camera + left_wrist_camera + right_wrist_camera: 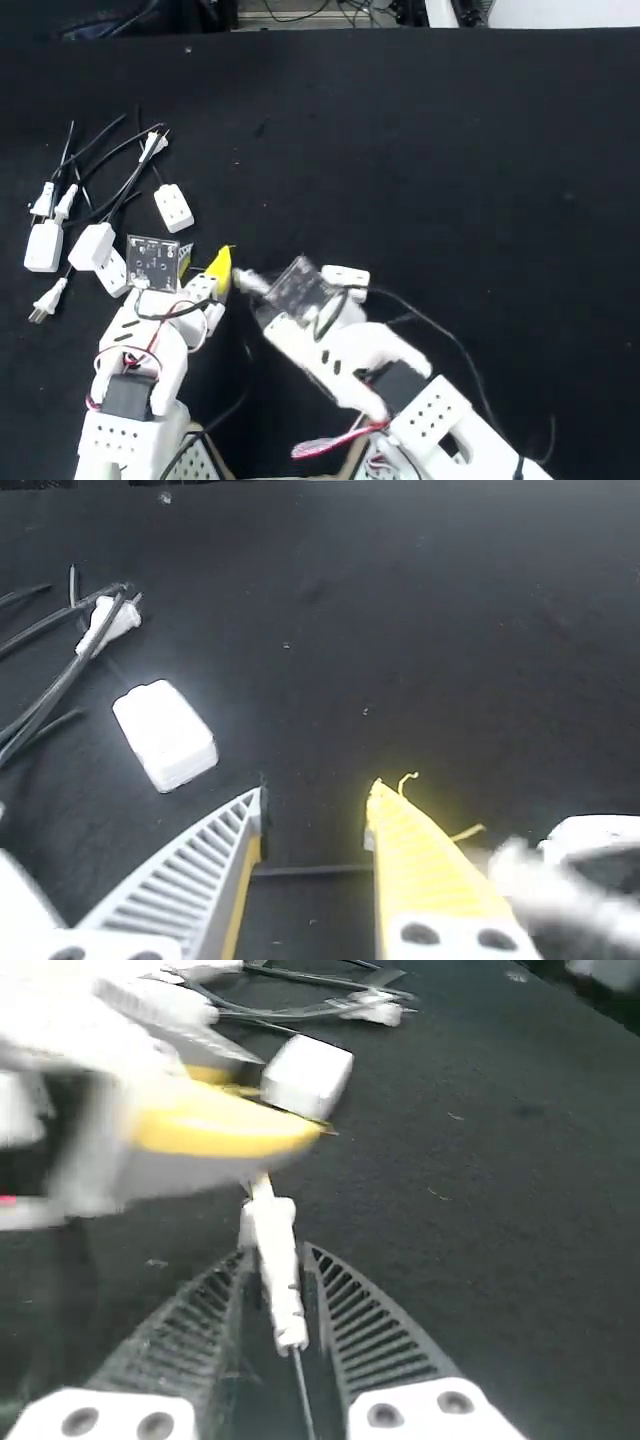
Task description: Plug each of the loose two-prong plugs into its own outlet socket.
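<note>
My right gripper [278,1256] is shut on a white two-prong plug [272,1250], prongs pointing away from the wrist; from above the plug [250,282] is just right of the left arm's yellow finger [219,267]. My left gripper [315,798] is open over black cloth with a thin dark cord crossing the gap between its fingers. A white outlet socket block [165,735] lies ahead of it, the same block [173,207] beyond that arm. Another socket block [345,275] lies beside the right gripper [262,290]. Loose plugs [152,147] with black cords lie at the far left.
More white socket blocks [92,245] and adapters [43,245] crowd the left edge with tangled cords, and one plug [45,300] lies nearer the front. The two grippers are almost touching. The black table [450,150] is bare at centre and right.
</note>
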Action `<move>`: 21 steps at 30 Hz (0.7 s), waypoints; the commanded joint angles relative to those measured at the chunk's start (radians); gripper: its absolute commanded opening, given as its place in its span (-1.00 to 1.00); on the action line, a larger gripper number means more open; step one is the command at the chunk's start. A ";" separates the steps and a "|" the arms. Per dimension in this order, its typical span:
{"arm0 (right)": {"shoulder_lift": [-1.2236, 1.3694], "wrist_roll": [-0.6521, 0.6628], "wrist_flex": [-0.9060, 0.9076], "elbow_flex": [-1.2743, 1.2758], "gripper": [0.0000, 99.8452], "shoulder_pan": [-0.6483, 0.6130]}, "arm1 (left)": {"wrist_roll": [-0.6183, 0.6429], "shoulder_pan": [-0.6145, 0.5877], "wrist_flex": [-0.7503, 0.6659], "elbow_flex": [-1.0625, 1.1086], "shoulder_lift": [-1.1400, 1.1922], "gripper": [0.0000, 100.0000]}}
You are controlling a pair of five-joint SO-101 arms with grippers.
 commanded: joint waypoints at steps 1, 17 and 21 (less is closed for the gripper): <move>-0.002 -0.005 0.120 -0.111 -0.98 0.103 | -0.002 -0.101 -0.020 0.005 -0.009 -0.65; 0.802 0.000 0.922 -0.935 -0.98 0.307 | -0.002 -0.338 -0.014 -0.007 -0.009 -0.65; 0.958 0.054 1.083 -1.055 -0.98 0.315 | -0.002 -0.338 -0.017 -0.007 -0.009 -0.65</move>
